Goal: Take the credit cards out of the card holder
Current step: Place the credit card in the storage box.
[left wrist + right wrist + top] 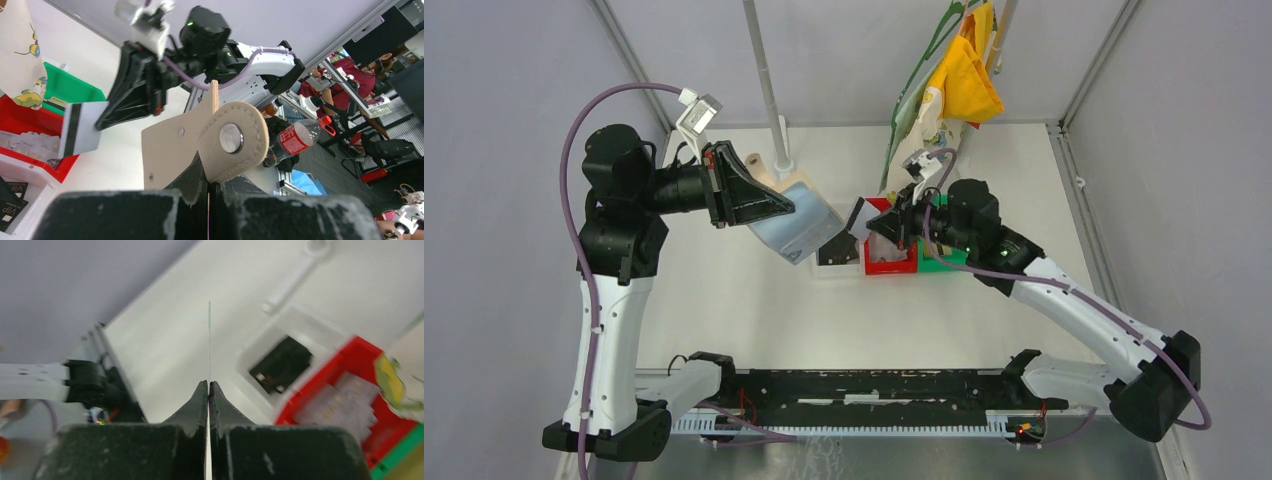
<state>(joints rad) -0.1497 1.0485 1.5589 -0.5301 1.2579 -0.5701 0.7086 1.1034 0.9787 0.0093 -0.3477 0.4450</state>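
Observation:
The card holder (802, 232), tan with a pale blue-grey panel, hangs above the table from my left gripper (789, 207), which is shut on its edge. The left wrist view shows its tan flap and metal snap (230, 137) standing up out of my shut left gripper (209, 175). My right gripper (886, 220) is shut on one credit card (860, 213), white with a dark stripe, held in the air just right of the holder. That card (80, 129) is apart from the holder. Edge-on, the card (209, 340) is a thin line rising from my right gripper (208, 390).
A red bin (889, 266) holding pale cards sits under the right gripper, with a green bin (952, 256) to the right of it. A white tray (837, 268) with black cards lies left of the red bin. Patterned and yellow cloths (964, 70) hang at the back beside a post (769, 100).

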